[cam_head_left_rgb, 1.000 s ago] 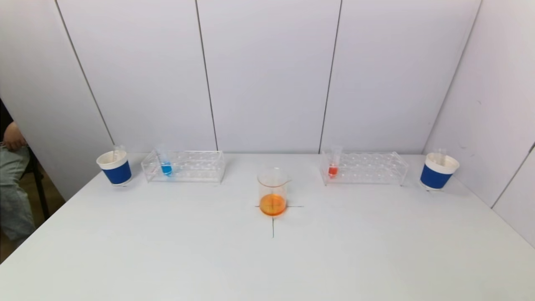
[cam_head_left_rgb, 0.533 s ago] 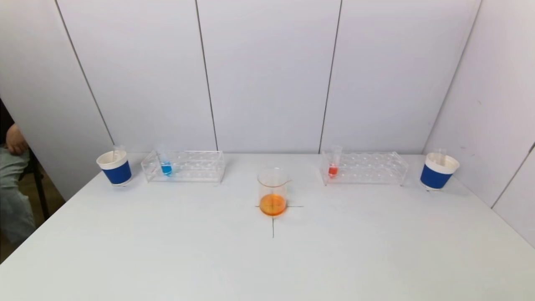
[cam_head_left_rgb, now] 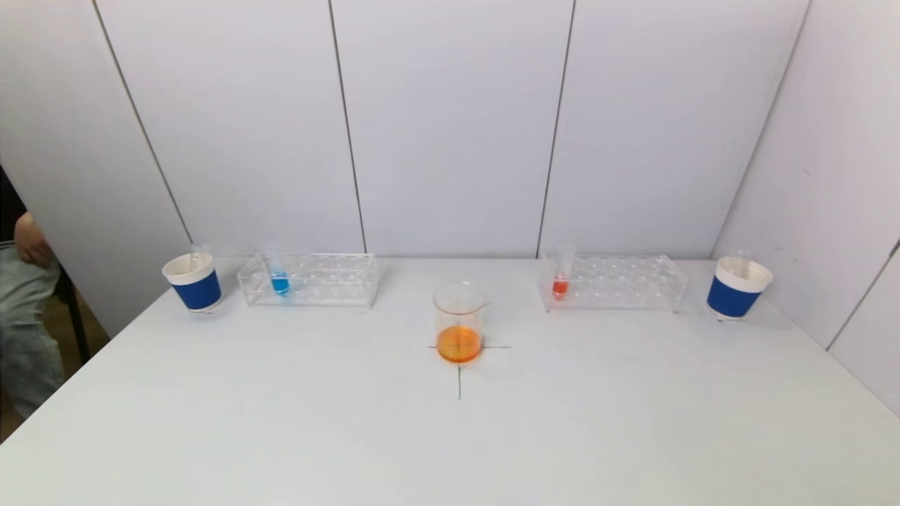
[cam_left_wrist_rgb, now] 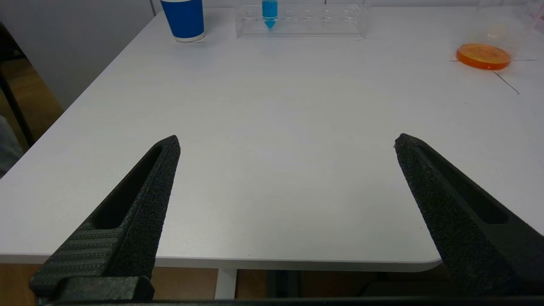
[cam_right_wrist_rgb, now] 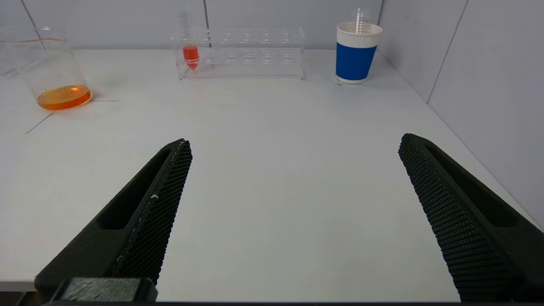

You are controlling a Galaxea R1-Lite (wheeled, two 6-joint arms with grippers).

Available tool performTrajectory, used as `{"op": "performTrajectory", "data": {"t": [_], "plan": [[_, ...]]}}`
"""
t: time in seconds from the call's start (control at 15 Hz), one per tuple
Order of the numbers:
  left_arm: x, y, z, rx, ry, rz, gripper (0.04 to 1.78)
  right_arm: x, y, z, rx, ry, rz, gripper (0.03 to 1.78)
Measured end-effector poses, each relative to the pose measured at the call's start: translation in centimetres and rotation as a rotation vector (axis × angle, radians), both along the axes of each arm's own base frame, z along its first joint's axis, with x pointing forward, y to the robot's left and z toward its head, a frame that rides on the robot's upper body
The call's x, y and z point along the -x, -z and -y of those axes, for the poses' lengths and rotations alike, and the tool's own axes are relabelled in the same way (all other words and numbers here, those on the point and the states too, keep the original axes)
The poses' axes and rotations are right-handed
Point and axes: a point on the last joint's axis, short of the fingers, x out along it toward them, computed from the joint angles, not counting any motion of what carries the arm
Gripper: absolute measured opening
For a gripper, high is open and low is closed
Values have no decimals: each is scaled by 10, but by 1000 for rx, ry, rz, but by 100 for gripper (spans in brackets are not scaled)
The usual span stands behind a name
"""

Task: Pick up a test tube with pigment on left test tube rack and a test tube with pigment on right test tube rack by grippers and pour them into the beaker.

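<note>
A clear left test tube rack [cam_head_left_rgb: 309, 280] at the table's back left holds a test tube with blue pigment [cam_head_left_rgb: 279, 281] [cam_left_wrist_rgb: 269, 12]. The right test tube rack [cam_head_left_rgb: 612, 282] holds a test tube with red pigment [cam_head_left_rgb: 560, 283] [cam_right_wrist_rgb: 191, 54]. Between them, nearer me, stands a glass beaker [cam_head_left_rgb: 459, 322] with orange liquid at its bottom, on a drawn cross. Neither arm shows in the head view. My left gripper [cam_left_wrist_rgb: 287, 142] hangs open over the table's near left edge, far from the racks. My right gripper [cam_right_wrist_rgb: 295, 142] is open over the near right part, empty.
A blue and white paper cup [cam_head_left_rgb: 194, 282] stands left of the left rack, another paper cup [cam_head_left_rgb: 736, 287] right of the right rack; each holds a clear tube. White wall panels close the back and right. A seated person [cam_head_left_rgb: 24, 309] is beyond the table's left edge.
Only the person at the far left has shifted a little. The tubes, racks and beaker have stayed in place.
</note>
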Motion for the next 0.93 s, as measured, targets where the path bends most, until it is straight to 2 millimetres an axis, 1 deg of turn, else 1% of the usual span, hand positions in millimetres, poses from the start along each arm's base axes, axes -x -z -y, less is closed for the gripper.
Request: {"op": "performTrajectory", "data": {"t": [0.67,0.93], "plan": [[0,0,0,0,0,-1,176,0,0,0,13,0,-3,177],[0,0,0,0,0,0,176,0,0,0,-7,1,0,177]]}}
